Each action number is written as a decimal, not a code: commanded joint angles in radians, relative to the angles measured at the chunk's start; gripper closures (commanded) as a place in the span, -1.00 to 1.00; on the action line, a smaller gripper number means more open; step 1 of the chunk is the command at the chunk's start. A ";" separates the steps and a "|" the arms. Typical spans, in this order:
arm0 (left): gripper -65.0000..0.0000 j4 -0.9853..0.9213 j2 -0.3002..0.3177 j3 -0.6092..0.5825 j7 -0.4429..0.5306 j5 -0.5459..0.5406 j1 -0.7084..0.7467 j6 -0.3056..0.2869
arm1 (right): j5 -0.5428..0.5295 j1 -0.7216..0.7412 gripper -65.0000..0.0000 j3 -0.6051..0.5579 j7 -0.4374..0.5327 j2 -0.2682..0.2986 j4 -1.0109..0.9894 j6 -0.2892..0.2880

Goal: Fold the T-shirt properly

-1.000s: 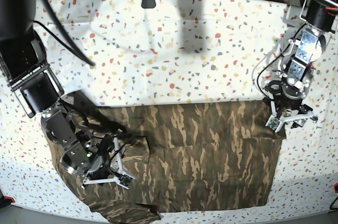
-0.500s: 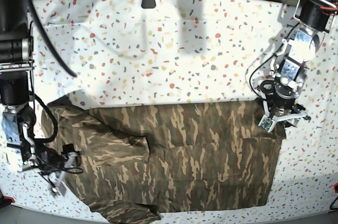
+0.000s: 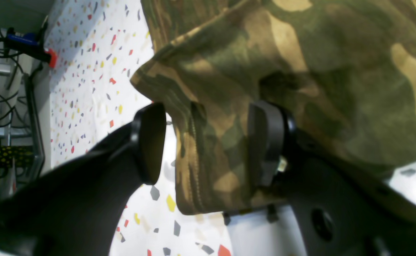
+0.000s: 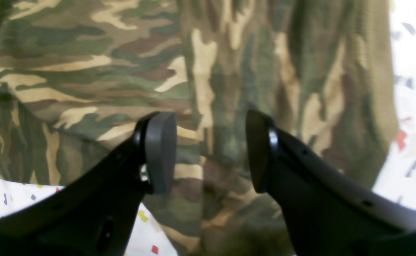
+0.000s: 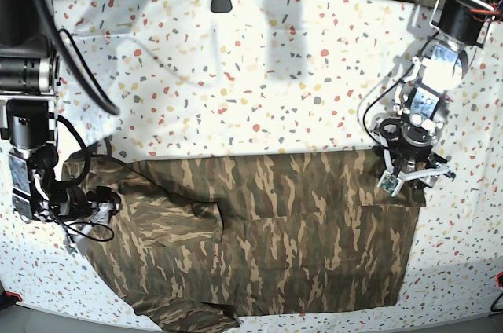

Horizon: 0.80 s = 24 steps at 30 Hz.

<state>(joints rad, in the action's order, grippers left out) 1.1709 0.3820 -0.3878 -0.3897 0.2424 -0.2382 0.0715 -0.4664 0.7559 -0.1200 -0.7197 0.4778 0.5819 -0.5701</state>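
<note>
L hand (image 3: 204,145) is about half open w/ a hemmed corner of the T-shirt (image 5: 267,231) sitting between its pads; one pad (image 3: 265,142) looks to be touching the cloth, the other (image 3: 149,142) stands clear over the surface (image 3: 87,71), so nothing is clamped yet. In the base view this hand (image 5: 413,176) sits at the shirt's far corner on that view's right side. R hand (image 4: 211,153) is also released, pads apart, hovering over camo cloth w/ no fabric pinched; in the base view it (image 5: 94,207) is at the sleeve/shoulder end on that view's left. Shirt lies mostly flat along the near part of the speckled surface (image 5: 236,74), long axis side to side. One flap near the left-of-view end looks turned over the body, w/ a crumpled bit at the near edge. Judgement: early stage, maybe one partial fold in. Still to do: both hands grip, fold over, square up.
</note>
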 commanded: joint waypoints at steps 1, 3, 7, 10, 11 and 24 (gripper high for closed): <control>-0.10 0.013 0.009 0.007 0.019 0.010 -0.025 0.014 | 0.005 0.035 0.09 0.005 0.010 0.000 0.012 -0.007; -0.10 0.013 0.009 0.007 0.019 0.010 -0.025 0.014 | 0.024 0.028 0.09 0.005 0.014 -0.016 0.011 -0.006; -0.10 0.013 0.009 0.007 0.019 0.010 -0.025 0.014 | 0.042 0.018 0.09 0.005 0.045 -0.028 0.011 0.016; -0.10 0.013 0.009 0.007 0.019 0.010 -0.025 0.014 | 0.095 0.011 0.09 0.005 0.056 -0.029 0.011 0.061; -0.10 0.013 0.009 0.007 0.019 0.010 -0.025 0.014 | 0.097 0.008 0.09 0.005 0.058 -0.028 0.011 0.073; -0.10 0.013 0.009 0.007 0.019 0.010 -0.025 0.014 | 0.016 -0.016 0.14 0.005 0.042 -0.030 0.011 0.085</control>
<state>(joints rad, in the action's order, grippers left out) 1.1709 0.3820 -0.3878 -0.3897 0.2420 -0.2386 0.0719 -0.4446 0.7055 -0.1184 -0.6872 0.4347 0.5812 -0.4828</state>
